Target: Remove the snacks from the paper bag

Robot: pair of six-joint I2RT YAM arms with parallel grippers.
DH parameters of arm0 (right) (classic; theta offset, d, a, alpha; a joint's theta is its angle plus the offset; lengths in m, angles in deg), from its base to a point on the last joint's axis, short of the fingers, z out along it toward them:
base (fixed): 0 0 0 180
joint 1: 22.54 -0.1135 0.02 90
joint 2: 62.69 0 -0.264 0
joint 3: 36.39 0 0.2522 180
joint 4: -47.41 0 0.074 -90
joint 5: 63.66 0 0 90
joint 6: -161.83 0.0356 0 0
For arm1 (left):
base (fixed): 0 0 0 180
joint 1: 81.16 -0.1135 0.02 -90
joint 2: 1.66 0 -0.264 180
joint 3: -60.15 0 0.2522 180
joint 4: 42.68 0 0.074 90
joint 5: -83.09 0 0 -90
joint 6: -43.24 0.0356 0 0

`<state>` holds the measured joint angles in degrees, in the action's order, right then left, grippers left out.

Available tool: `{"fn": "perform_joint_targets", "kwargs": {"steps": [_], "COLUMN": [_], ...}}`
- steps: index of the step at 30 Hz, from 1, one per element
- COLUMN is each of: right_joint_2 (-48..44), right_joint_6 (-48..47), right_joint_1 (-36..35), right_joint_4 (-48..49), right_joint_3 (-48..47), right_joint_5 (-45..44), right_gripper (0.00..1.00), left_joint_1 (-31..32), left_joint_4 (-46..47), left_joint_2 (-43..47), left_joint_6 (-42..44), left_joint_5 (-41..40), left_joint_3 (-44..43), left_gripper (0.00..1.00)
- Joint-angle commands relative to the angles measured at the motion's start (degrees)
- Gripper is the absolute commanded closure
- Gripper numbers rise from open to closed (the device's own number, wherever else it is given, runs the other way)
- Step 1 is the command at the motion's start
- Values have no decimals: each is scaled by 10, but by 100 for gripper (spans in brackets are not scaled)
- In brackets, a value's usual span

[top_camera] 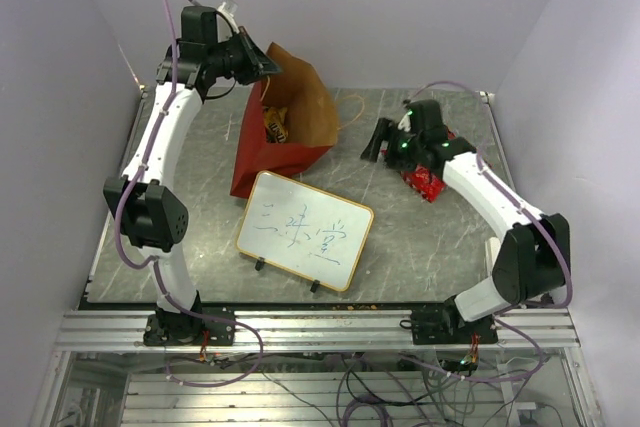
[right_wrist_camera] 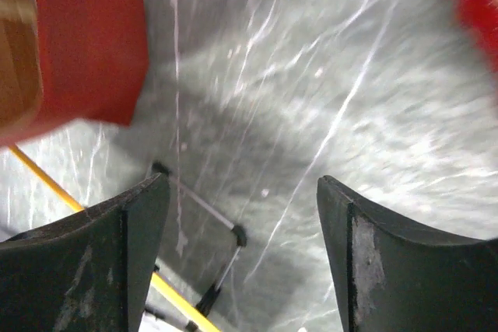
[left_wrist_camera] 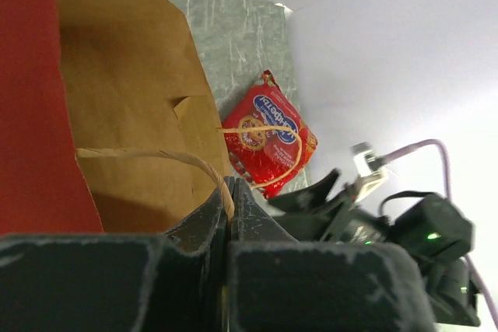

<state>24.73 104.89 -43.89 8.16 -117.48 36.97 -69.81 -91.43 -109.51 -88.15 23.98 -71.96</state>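
The paper bag point(top_camera: 285, 132), red outside and brown inside, stands open at the back of the table. My left gripper point(top_camera: 262, 67) is at its top edge, shut on a string handle point(left_wrist_camera: 210, 170); the brown inner wall point(left_wrist_camera: 132, 91) shows in the left part of the left wrist view. Small snack packets point(top_camera: 275, 125) show inside the bag. The large red chip bag point(top_camera: 425, 179) lies on the table to the right, partly under my right arm; it also shows in the left wrist view point(left_wrist_camera: 268, 134). My right gripper point(top_camera: 378, 139) is open and empty, between the paper bag and the chip bag, above bare table point(right_wrist_camera: 241, 246).
A white gold-framed whiteboard point(top_camera: 303, 230) stands tilted in front of the paper bag; its stand foot point(right_wrist_camera: 236, 235) and frame edge point(right_wrist_camera: 47, 180) show in the right wrist view. The bag's second string handle point(top_camera: 352, 112) loops out to the right. Walls enclose the table on three sides.
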Motion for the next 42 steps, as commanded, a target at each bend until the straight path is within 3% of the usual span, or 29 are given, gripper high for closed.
{"fn": "perform_joint_targets", "kwargs": {"steps": [1,9,21,26,28,32,36,42], "right_joint_2": [-36,14,147,164,170,191,194,223], "right_joint_6": [-66,26,69,74,66,53,75,94], "right_joint_1": [37,34,-4,-18,-18,-18,-21,-33], "right_joint_4": [-22,89,137,158,156,144,146,143], "right_joint_3": [-64,-147,-279,-275,-283,-311,-315,-360], "right_joint_5": [-43,-2,27,29,11,-5,-15,-10], "right_gripper": [19,12,21,39,56,100,100,100], "left_joint_1": [4,4,-1,-7,-10,-21,-47,-60], "left_joint_4": [56,14,5,-2,-7,7,44,193], "left_joint_2": [23,15,17,9,6,0,-14,-64], "left_joint_6": [-36,-27,-16,-13,-8,-5,-10,-42], "left_joint_5": [21,16,10,6,0,-5,-12,30], "left_joint_3": [41,33,16,-2,-10,-9,-24,-84], "left_gripper": [93,93,93,93,93,93,93,93]}}
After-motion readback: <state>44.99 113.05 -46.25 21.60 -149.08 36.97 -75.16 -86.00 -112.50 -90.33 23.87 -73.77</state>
